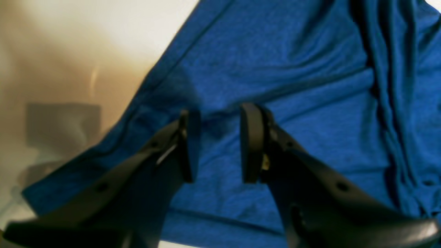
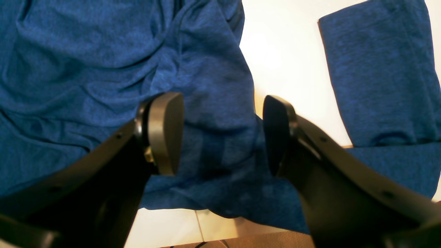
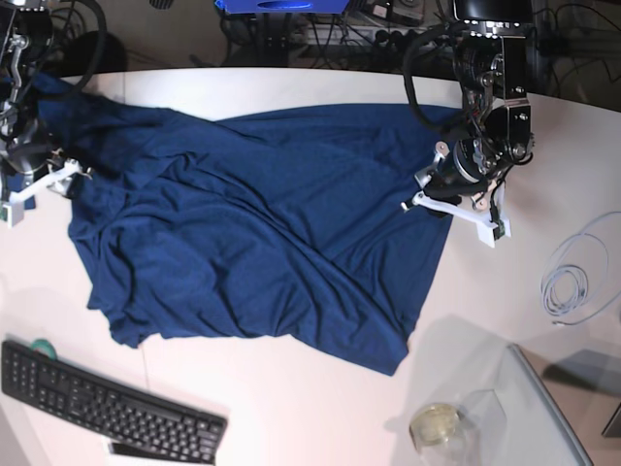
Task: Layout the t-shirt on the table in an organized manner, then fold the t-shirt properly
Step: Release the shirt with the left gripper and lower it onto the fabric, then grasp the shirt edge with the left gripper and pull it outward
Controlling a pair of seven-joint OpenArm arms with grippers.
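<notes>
White table (image 3: 291,408) w/ rumpled t-shirt (image 3: 262,233), maybe half-spread

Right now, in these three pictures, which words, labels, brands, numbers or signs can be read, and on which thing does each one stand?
None can be read.
The t-shirt is plain blue cloth and shows no print or tag.
The keyboard has keys, but their marks are too small to read.
The table shows no writing.
The blue thing at the top edge shows no readable text.

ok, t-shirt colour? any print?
Plain dark navy blue t-shirt, no print visible. Base view shows it best.
</notes>
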